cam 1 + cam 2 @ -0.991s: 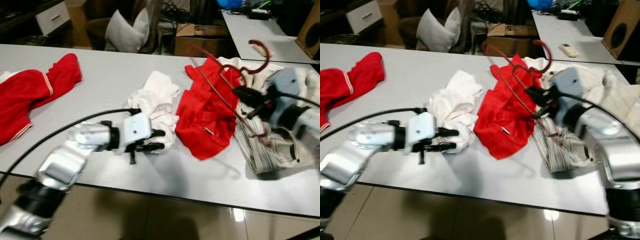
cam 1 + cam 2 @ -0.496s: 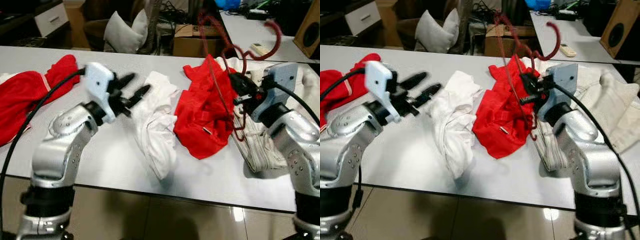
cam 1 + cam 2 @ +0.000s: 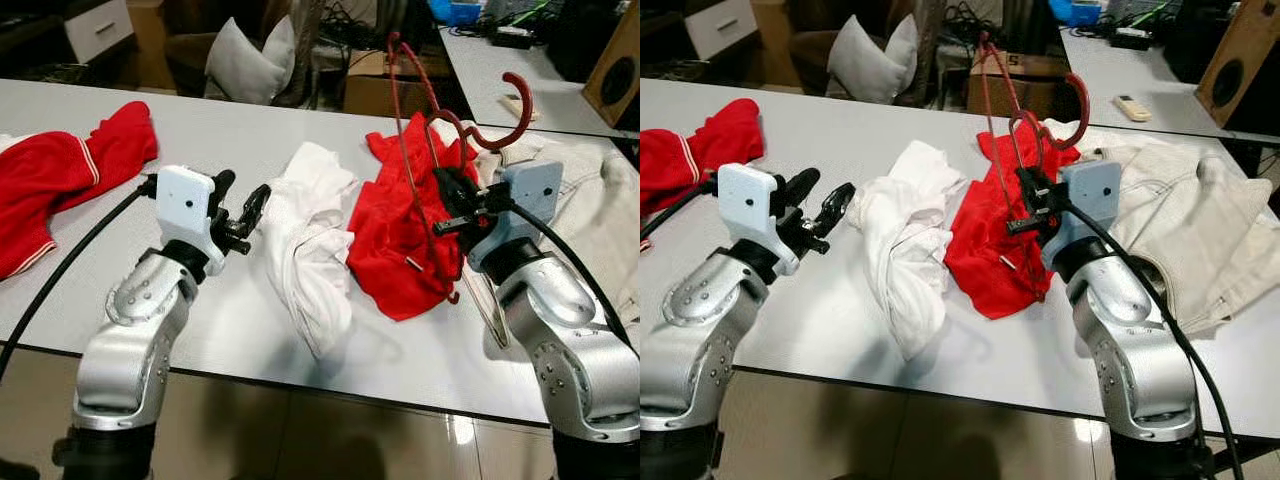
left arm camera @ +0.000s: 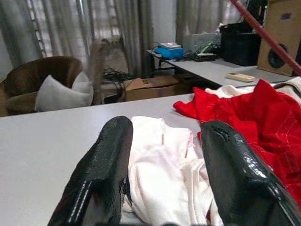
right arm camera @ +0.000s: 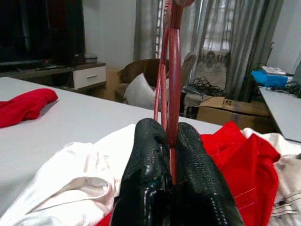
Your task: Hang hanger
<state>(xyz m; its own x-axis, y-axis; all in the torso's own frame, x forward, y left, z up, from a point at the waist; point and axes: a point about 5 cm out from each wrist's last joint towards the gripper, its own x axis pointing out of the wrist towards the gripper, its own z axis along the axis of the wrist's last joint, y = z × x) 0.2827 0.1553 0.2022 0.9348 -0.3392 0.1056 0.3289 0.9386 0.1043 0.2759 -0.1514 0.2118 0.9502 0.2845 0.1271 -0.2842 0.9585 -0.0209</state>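
Two grippers up over grey table (image 3: pixel 250 330) w/ scattered clothes. Far left: crumpled red garment (image 3: pixel 60 175). Left gripper (image 3: pixel 240 208) raised, fingers spread, nothing held, just beside rumpled white shirt (image 3: pixel 310 240). Centre: second red garment (image 3: pixel 985 225). Right gripper (image 3: pixel 1028 200) pinched tight on dark-red wire hanger (image 3: pixel 1012 130), held upright above that garment, hook toward cream jacket (image 3: pixel 1170 220). Risk, prob.: thin wire swivelling or slipping in grip, lower end snagging red cloth and dragging it.

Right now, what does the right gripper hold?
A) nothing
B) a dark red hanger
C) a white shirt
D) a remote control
B: the right gripper is shut on the dark red hanger, lifted above the red garment.
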